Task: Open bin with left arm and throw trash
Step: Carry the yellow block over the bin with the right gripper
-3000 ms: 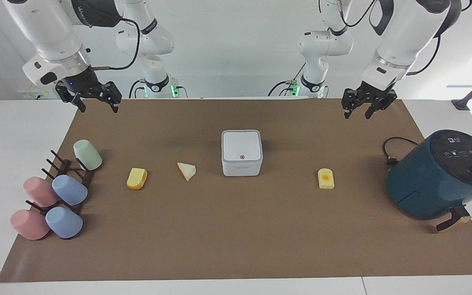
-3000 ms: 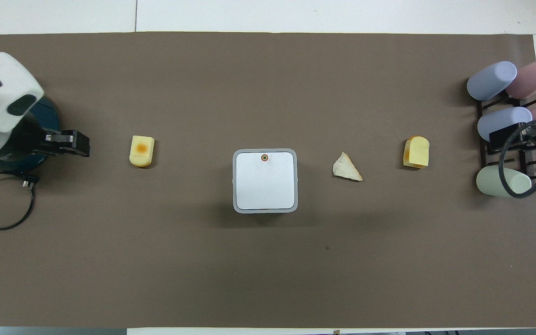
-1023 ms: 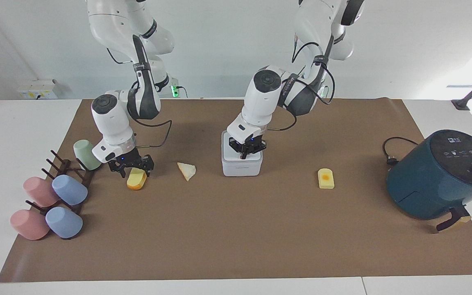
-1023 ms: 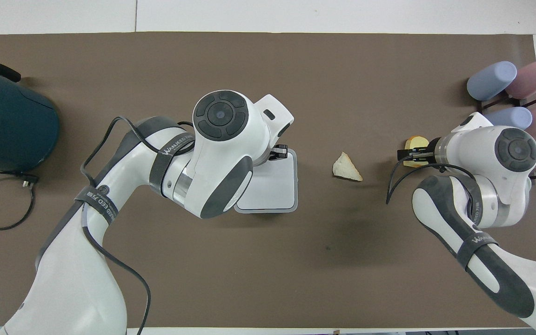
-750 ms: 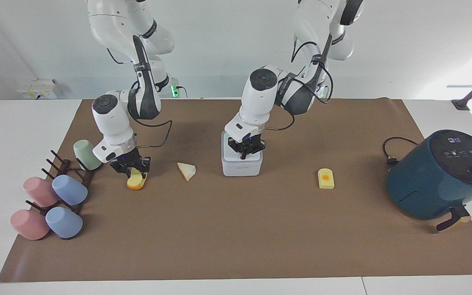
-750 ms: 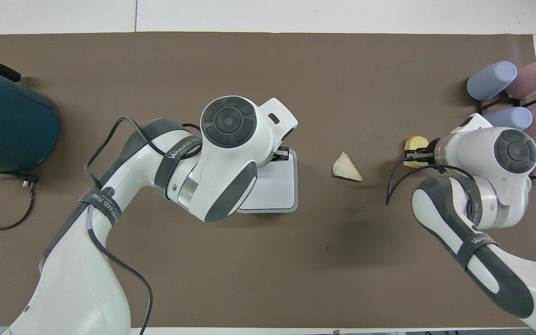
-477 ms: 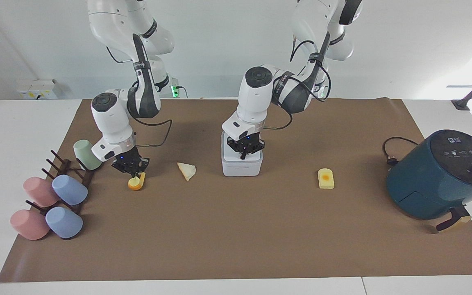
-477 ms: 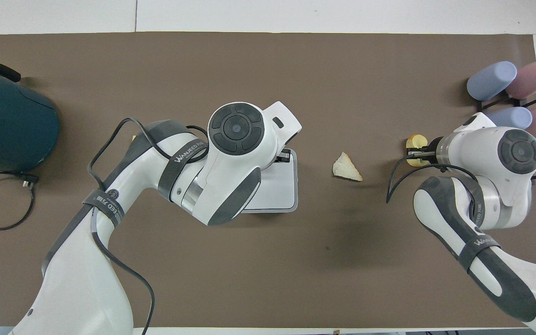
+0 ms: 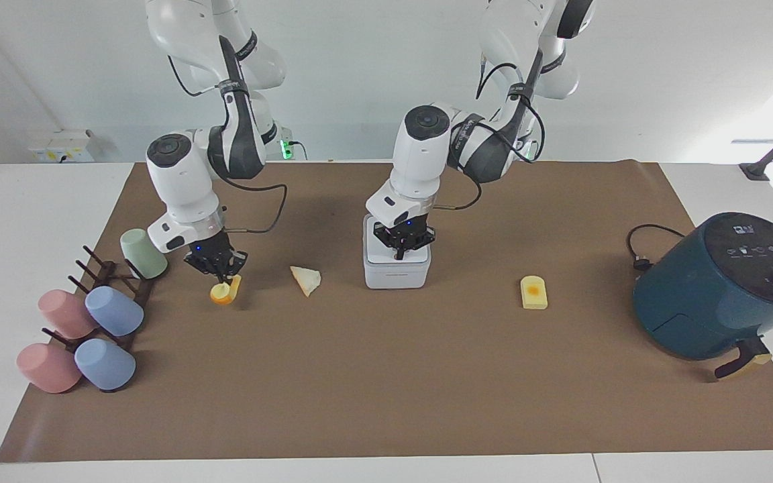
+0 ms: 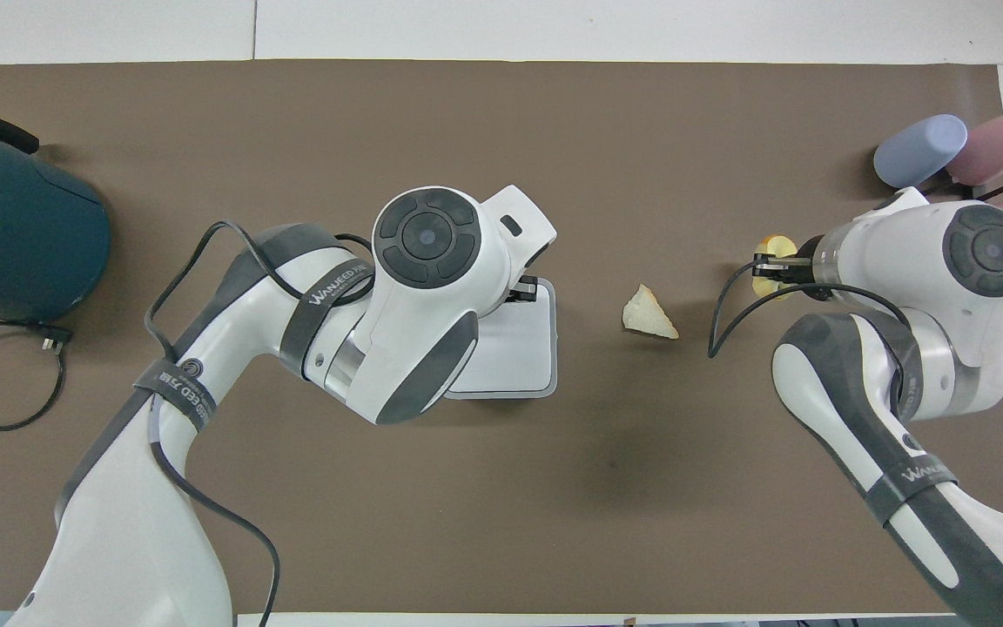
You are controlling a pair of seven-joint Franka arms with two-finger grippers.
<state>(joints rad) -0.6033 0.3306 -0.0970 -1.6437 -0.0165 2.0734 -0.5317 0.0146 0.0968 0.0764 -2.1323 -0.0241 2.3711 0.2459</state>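
Note:
The white square bin (image 9: 396, 272) stands mid-mat with its lid down; it also shows in the overhead view (image 10: 519, 348). My left gripper (image 9: 400, 252) is shut, with its tips down on the lid at the orange-brown dot; in the overhead view (image 10: 526, 292) my arm hides most of it. My right gripper (image 9: 225, 277) is shut on the yellow-orange bread block (image 9: 224, 292) and holds it on edge just above the mat, beside the cup rack. The cream wedge (image 9: 306, 279) lies between that block and the bin. The pale yellow block with the orange spot (image 9: 534, 292) lies toward the left arm's end.
A dark-teal air fryer (image 9: 715, 288) with a black cable (image 9: 641, 248) stands at the left arm's end. A rack of pastel cups (image 9: 91, 315) stands at the right arm's end, close to my right gripper. Brown mat (image 9: 386, 389) covers the table.
My right gripper has shut on the bread block, tipped it on edge and raised it a little. My left gripper has come down on the bin lid, which is still down.

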